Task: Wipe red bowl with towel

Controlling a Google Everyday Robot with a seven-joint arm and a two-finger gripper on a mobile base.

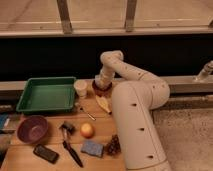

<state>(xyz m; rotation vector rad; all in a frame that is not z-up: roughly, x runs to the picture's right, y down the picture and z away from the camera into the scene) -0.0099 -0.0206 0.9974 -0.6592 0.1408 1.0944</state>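
The small dark red bowl (101, 89) stands at the back of the wooden table, just right of the white cup (80, 88). My gripper (103, 82) points down into the bowl and covers most of it; only the rim shows. Something pale sits at the gripper's tip inside the bowl, but I cannot tell whether it is the towel. My white arm (131, 95) curves from the lower right up and over to the bowl.
A green tray (46, 94) lies at the back left. A larger purple bowl (32, 129) sits front left. A banana (103, 104), an orange fruit (87, 130), a blue sponge (92, 148), a pine cone (113, 145), a brush (70, 145) and a black phone (46, 153) lie around.
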